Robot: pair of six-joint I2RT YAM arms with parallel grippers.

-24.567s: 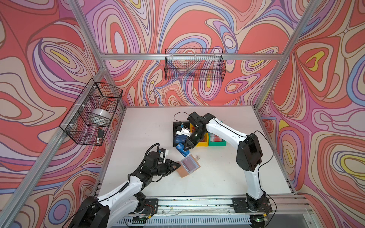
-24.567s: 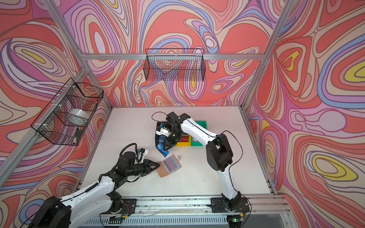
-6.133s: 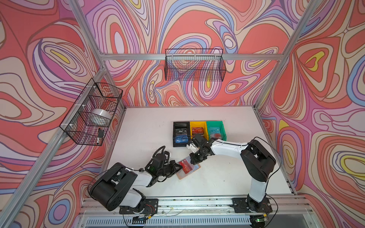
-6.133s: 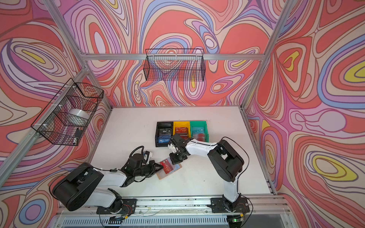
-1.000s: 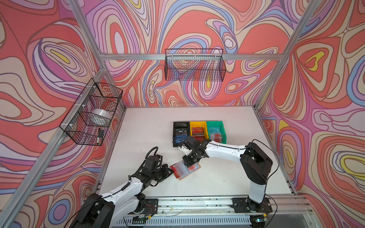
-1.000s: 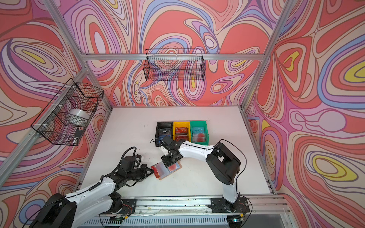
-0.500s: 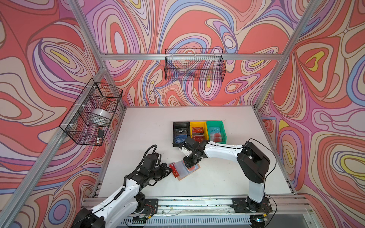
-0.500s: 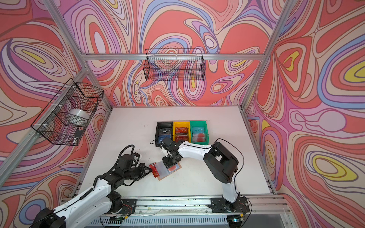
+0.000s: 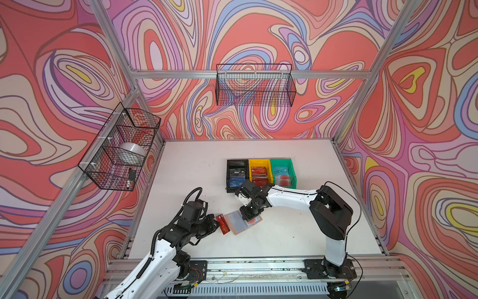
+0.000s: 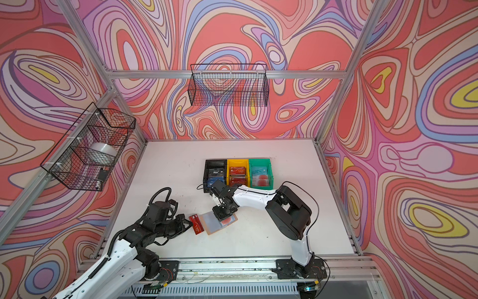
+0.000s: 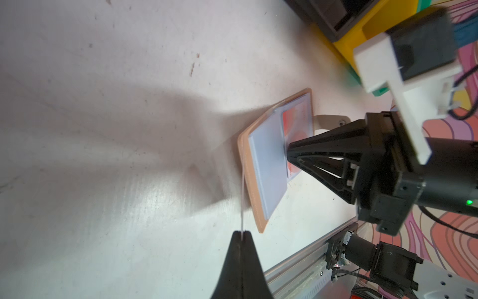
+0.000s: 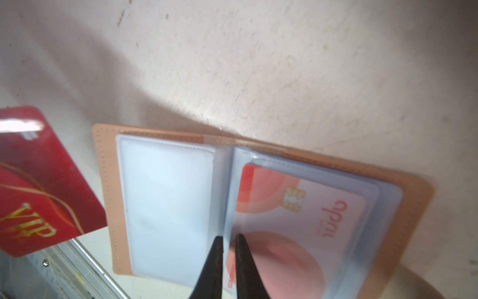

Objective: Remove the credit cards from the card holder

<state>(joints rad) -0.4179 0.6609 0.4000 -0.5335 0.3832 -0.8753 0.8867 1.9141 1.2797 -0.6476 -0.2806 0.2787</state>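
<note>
Left claw clamped tight on the red VIP card, just beside the card holder, which lies open on the table; right claw, tips barely parted, sits at its fold, next to a pale card sleeved inside

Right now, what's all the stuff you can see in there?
card holder: one, tan, lying open near the front of the table.
red card: one, red with gold "VIP", beside the holder, in the left gripper.
pale card: one, pale with red circles, inside a holder sleeve.
bins: three, black, yellow, green, in a row mid-table, cards inside.
wire baskets: two, black, on the walls.
left gripper: one, black, shut on the red card.
right gripper: one, black, jaws slightly apart at the holder's sleeves.
</note>
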